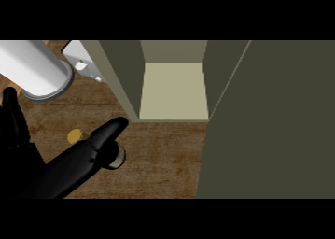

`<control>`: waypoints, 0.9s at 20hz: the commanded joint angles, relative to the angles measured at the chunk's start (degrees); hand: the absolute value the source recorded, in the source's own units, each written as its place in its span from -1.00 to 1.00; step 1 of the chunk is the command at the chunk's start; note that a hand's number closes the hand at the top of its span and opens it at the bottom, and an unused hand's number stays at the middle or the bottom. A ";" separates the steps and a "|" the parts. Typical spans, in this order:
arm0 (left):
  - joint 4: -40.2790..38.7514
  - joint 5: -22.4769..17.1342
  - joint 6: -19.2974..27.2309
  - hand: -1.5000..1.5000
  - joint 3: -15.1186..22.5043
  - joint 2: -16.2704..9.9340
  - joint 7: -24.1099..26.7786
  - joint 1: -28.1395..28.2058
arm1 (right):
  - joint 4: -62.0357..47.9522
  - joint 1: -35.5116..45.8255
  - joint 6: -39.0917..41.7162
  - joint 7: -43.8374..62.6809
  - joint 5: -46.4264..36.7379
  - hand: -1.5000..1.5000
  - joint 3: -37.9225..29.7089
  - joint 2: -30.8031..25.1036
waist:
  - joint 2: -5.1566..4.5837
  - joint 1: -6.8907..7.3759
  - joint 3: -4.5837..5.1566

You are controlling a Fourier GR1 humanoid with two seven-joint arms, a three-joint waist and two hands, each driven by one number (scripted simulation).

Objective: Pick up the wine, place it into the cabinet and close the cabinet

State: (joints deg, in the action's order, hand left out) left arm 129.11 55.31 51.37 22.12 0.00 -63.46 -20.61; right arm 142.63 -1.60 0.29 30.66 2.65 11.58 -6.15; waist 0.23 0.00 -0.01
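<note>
Head view, wine (73,165) standing before open cabinet (171,91)

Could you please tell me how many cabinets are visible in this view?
1. The cabinet stands open at the upper middle of the view, and the broad olive panel on the right is probably its door. Others could lie beyond the picture's edges.

Olive-grey cabinet (266,116), brown wood-grain counter (163,154), black hand (11,126)

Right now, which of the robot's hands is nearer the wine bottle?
Left, as far as shown. The left hand is at the view's left edge, fingers up, just left of the wine bottle; the right hand is not in view.
</note>
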 commanded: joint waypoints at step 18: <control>3.60 -16.51 6.45 -1.00 -2.20 -4.34 6.28 18.68 | 10.18 -0.64 0.26 6.47 1.74 -1.00 -0.61 -0.15 | -0.05 -0.78 0.14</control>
State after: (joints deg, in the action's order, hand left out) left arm 131.63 46.12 54.29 19.82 -3.79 -57.92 -4.23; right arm 142.85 1.48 0.69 33.73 2.72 8.98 -6.70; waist 0.12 -0.33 0.09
